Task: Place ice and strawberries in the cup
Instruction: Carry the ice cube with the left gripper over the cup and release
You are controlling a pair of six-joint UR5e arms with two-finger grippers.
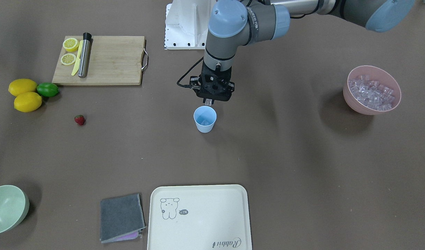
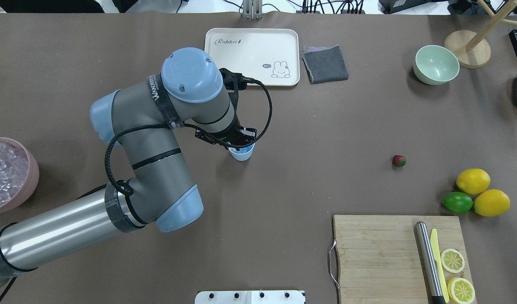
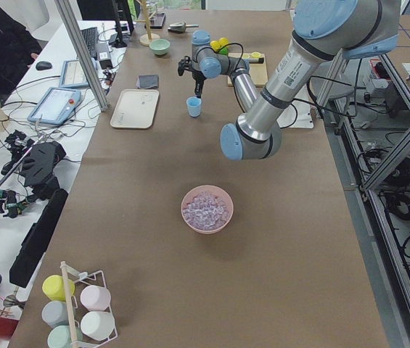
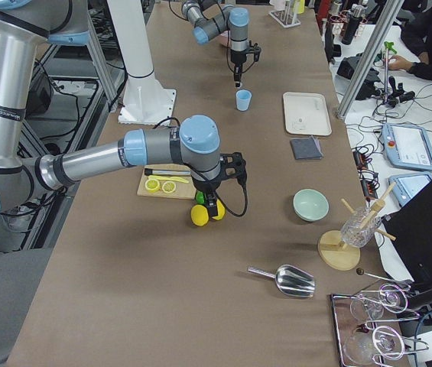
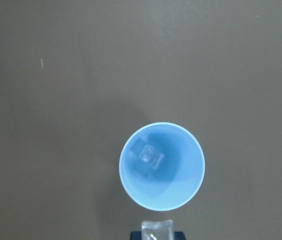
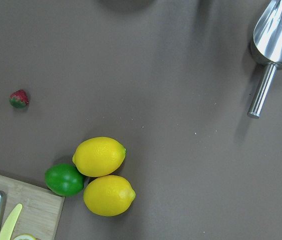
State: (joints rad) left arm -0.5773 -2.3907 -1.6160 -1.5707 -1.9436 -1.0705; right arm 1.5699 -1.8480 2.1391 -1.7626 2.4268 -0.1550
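The light-blue cup (image 1: pixel 205 119) stands upright mid-table and holds one ice cube (image 5: pixel 148 156) at its bottom. My left gripper (image 1: pixel 208 101) hangs just above the cup's rim, on the robot's side, shut on a clear ice cube (image 5: pixel 156 227). More ice (image 1: pixel 372 92) fills the pink bowl (image 1: pixel 351 100) far to my left. The strawberry (image 1: pixel 80 119) lies on the table on my right side and also shows in the right wrist view (image 6: pixel 19 98). My right gripper (image 4: pixel 214 206) hovers over the lemons; I cannot tell whether it is open or shut.
Two lemons (image 1: pixel 25 95) and a lime (image 1: pixel 48 89) lie near the strawberry. A cutting board (image 1: pixel 108 60) carries lemon slices, a knife and a steel muddler. A white tray (image 1: pixel 198 215), grey cloth (image 1: pixel 121 217) and pale green bowl (image 1: pixel 6 208) sit at the far edge. A metal scoop (image 6: pixel 273 45) lies nearby.
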